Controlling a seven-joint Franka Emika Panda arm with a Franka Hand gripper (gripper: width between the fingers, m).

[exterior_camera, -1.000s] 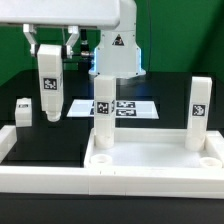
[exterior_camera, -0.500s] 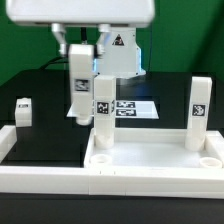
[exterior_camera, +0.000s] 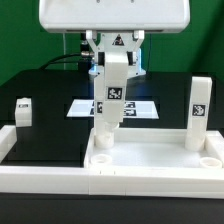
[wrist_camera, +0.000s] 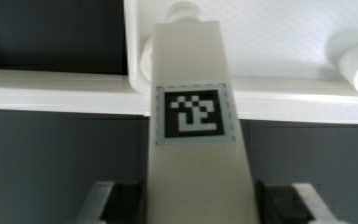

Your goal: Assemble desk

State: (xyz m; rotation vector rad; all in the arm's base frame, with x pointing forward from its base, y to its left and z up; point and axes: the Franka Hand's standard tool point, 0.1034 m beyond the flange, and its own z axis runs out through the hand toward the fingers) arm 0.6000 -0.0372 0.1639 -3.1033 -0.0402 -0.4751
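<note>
gripper point(wrist_camera: 194, 207): mine, clamped on held leg point(wrist_camera: 194, 110), which hung over tabletop point(exterior_camera: 150, 157) by its front rim. i judged it light, stiff, smooth plastic; best taken by flat sides near top. beyond stood upright leg point(exterior_camera: 199, 113), exterior view's right.

arm: overhead | wrist: pointing straight down | pincer point(exterior_camera: 117, 62): both fingers point(wrist_camera: 107, 200) clamped on leg point(exterior_camera: 112, 98)

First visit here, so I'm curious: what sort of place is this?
Probably a robotics research lab's test bench: a claw holds a white leg bearing a black-and-white tag, and a marker board lies on the black table.
</note>
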